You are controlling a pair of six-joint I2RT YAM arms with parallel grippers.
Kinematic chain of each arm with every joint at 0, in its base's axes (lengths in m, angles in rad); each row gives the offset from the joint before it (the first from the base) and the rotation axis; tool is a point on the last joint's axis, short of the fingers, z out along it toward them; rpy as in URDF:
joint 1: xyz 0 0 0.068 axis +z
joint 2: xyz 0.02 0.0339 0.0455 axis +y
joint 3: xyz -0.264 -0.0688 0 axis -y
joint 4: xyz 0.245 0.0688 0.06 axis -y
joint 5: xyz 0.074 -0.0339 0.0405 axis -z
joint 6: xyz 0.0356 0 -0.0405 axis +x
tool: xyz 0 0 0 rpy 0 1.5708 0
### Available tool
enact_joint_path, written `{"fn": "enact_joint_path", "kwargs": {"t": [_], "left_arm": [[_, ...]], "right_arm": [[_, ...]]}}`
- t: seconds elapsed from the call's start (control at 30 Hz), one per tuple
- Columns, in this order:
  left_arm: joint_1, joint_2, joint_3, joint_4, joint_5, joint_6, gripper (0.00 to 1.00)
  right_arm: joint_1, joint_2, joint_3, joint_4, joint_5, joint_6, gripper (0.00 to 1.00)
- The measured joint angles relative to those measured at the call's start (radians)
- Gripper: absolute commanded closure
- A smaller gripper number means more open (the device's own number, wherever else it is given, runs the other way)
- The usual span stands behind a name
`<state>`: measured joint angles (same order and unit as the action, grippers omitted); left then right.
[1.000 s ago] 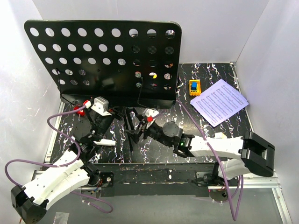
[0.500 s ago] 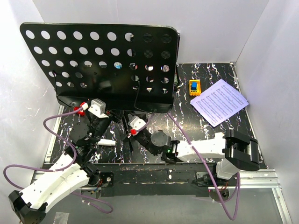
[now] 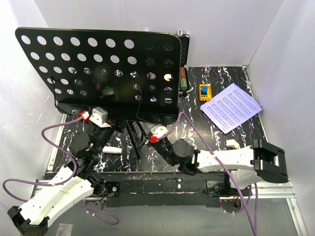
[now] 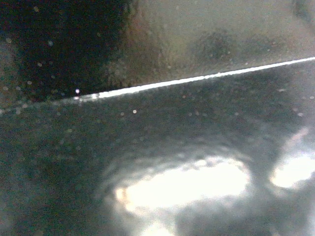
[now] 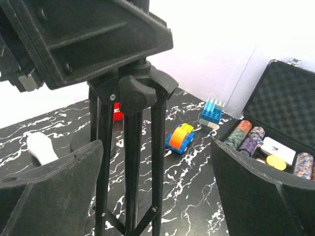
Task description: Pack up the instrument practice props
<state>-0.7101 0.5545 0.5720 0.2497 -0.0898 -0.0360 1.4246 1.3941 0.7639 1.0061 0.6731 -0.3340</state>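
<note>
The music stand's black perforated desk (image 3: 98, 69) fills the upper left, tilted over its tripod legs (image 3: 133, 140). My left gripper (image 3: 107, 125) is at the desk's lower lip, fingers hidden beneath it. The left wrist view shows only a dark blurred surface (image 4: 157, 147) close to the lens. My right gripper (image 3: 147, 140) (image 5: 157, 196) stands open, with the tripod legs (image 5: 130, 162) between its fingers (image 5: 49, 187), untouched. The white microphone (image 3: 109, 149) (image 5: 42, 147) lies on the table by the legs. A sheet-music page (image 3: 230, 107) lies at the right.
An open black case of poker chips (image 5: 275, 128) stands right of the right gripper, partly behind the desk (image 3: 183, 78). A yellow toy (image 3: 204, 92), a toy car (image 5: 179, 137), a blue block (image 5: 212, 112) and a red block (image 5: 115, 110) sit on the marbled table. White walls enclose it.
The stand's desk has shifted to the left, with the left gripper following at its lower lip. The right gripper moved left, then back right, staying open around the tripod legs.
</note>
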Motion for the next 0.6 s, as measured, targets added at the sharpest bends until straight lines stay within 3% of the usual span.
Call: {"fn": "enact_joint_path", "kwargs": {"t": [0.6], "left_arm": [[0.0, -0.006, 0.008, -0.025, 0.006, -0.009, 1.0]], "right_arm": [[-0.127, -0.008, 0.029, -0.197, -0.237, 0.319, 0.02]]}}
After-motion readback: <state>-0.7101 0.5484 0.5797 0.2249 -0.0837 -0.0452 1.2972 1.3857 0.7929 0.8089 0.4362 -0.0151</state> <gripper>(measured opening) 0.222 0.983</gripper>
